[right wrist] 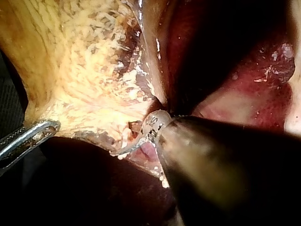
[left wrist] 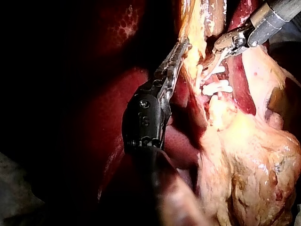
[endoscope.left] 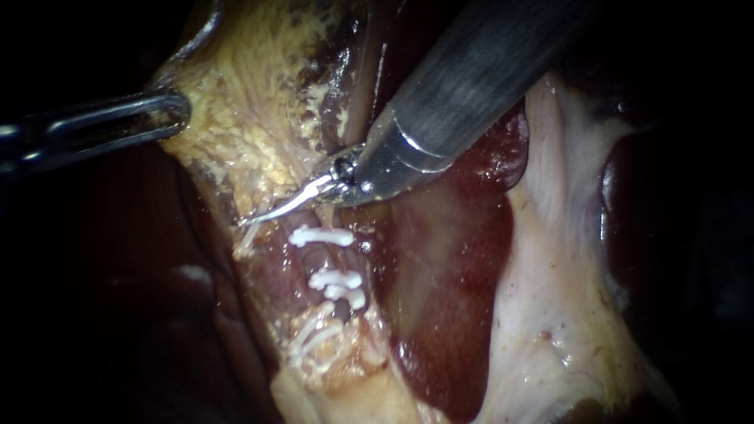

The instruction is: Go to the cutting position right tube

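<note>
The liver (endoscope.left: pixel 448 314) fills the background, dark red and wet. Over it lies a broad flap of yellow fat (endoscope.left: pixel 251 118), stretched taut toward my left.

My right instrument (endoscope.left: pixel 267 212) comes in from the upper right on a thick shaft and ends in a thin curved claw. Its two blades lie together, clenched on nothing. The tip rests against the lower edge of the fat, just above the top clip.

My left instrument (endoscope.left: pixel 169 110) is slimmer, and its claw looks clamped on the edge of the fat, which it pulls aside.

The tube (endoscope.left: pixel 318 257) runs down from under the blades, a narrow pink strand. I cannot tell whether it is the right tube. White clips (endoscope.left: pixel 320 235) cross it: one near the blades, a pair lower, and more below.

I judge the tube soft, slick and easily torn, and a nudge could shift a clip. I would not grasp it. The blades should straddle the bare gap between the top clip and the pair.
</note>
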You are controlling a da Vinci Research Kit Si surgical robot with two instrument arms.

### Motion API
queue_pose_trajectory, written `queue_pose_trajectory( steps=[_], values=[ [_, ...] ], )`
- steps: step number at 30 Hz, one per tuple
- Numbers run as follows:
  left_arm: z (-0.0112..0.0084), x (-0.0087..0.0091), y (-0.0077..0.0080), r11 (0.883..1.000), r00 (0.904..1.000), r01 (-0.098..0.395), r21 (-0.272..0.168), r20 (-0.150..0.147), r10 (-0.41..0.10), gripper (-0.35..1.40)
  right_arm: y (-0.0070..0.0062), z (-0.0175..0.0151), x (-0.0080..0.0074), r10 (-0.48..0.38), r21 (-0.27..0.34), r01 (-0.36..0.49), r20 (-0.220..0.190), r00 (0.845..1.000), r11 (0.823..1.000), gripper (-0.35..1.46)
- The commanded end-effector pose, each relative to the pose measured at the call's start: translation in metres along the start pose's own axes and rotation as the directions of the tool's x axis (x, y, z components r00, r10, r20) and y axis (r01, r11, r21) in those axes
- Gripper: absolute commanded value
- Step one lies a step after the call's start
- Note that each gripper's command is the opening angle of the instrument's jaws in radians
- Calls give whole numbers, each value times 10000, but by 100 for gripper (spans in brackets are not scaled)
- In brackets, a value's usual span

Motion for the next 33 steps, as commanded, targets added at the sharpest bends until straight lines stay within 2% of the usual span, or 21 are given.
queue_pose_trajectory(
  steps=[1, 12, 18, 25, 33],
  values=[
    [0, 0, 0, 10000, 10000, -1, -1, 2, 1, -35, 0, 0, 0, -8, -2, 8, 4, 10000, 10000, 123],
    [0, 0, 0, 10000, 10000, 0, -1, 2, 0, -35, 1, 2, -2, -32, 12, 32, -10, 10000, 10000, 123],
    [-1, 0, 0, 10000, 10000, -1, 0, 1, 1, -35, 3, -1, -9, -71, -44, 71, -85, 9999, 10000, 125],
    [-1, 0, 0, 10000, 10000, 2, 2, -2, -2, -35, 2, -25, -26, -138, -277, 130, -294, 9995, 9995, 130],
    [-2, -1, 0, 10000, 10000, 3, 3, -4, -3, -35, -8, -62, -51, -574, -627, 540, -529, 9970, 9966, 135]
  ],
)
